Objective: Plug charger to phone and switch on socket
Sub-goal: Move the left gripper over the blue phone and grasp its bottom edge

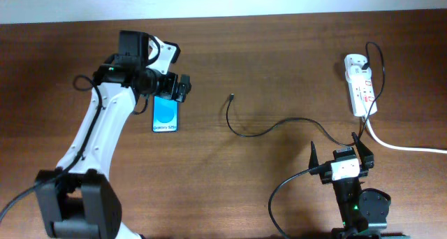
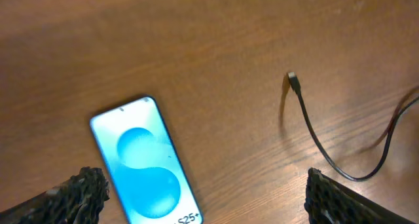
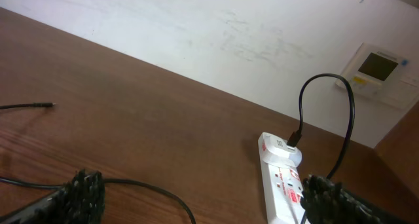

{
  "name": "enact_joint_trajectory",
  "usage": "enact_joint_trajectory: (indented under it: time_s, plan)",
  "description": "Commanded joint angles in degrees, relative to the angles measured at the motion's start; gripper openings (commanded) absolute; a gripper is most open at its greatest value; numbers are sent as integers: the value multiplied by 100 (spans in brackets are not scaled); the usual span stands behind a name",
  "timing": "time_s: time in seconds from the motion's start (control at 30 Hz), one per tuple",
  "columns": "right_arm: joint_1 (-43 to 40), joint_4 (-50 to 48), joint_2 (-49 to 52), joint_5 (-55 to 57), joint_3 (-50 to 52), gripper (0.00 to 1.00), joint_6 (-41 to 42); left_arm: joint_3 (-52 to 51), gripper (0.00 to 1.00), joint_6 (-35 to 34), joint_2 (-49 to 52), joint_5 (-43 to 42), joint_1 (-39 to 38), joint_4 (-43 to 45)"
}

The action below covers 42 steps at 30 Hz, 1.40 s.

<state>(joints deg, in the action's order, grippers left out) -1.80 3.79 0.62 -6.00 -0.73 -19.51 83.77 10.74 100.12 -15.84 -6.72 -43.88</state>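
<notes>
Overhead view. Item: phone [image 1: 165, 115], flat on the table [image 1: 279, 50], screen up and lit blue, left of centre; its lettered end faces the robot, so the port end is probably the near one. Item: left tool [image 1: 185, 88], released, poised just beside the phone's far end, apparently placed to take or steady the handset. Item: charger [image 1: 251, 135], a thin black cable curling across mid-table, its free plug tip well apart from the phone and unplugged; the other end runs to the socket [image 1: 360, 85] at the far right. Item: right tool [image 1: 340, 151], released, grasping nothing, set near the front edge short of the socket, within reach of cable and switches alike. Left wrist view. Phone [image 2: 144, 165] lies between the spread fingers [image 2: 82, 192], nearer the left one, untouched; charger tip [image 2: 293, 80] rests on bare wood to the right, not aimed at the phone, so it likely needs lifting and turning before insertion. Right wrist view. Socket [image 3: 280, 185] lies ahead beside one finger [image 3: 330, 199]. The charger's [image 3: 302, 109] supply end is seated in the white block at the socket's far end, and the cable arches above. Red switches show, but on or off cannot be told. A wall [image 3: 229, 34] and a wall panel [image 3: 380, 68] stand behind. Judgement: plugging not yet done.
</notes>
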Motion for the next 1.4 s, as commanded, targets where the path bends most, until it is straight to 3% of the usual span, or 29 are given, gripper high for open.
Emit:
enact_joint_trajectory:
  time_s: [0.0, 0.13, 0.37, 0.7, 0.93, 1.1, 1.37]
  plan:
    - [28, 15, -42, 9, 42, 98, 24, 122, 99, 50, 195, 7, 4, -151]
    - [28, 15, -42, 9, 42, 98, 24, 122, 99, -717, 723, 1082, 52, -332]
    - [28, 15, -42, 9, 42, 98, 24, 122, 100, -754, 1720, 1121, 50, -271]
    - [28, 15, -42, 9, 42, 98, 24, 125, 99, -1012, 2092, 1473, 50, 267]
    - [28, 15, -42, 9, 42, 98, 24, 125, 100, -1012, 2181, 1480, 50, 264]
    - [28, 15, -42, 9, 42, 98, 24, 122, 93, -1340, 2181, 1718, 50, 114]
    - [28, 15, -42, 9, 42, 98, 24, 44, 94, -1333, 2184, 1714, 4, 289]
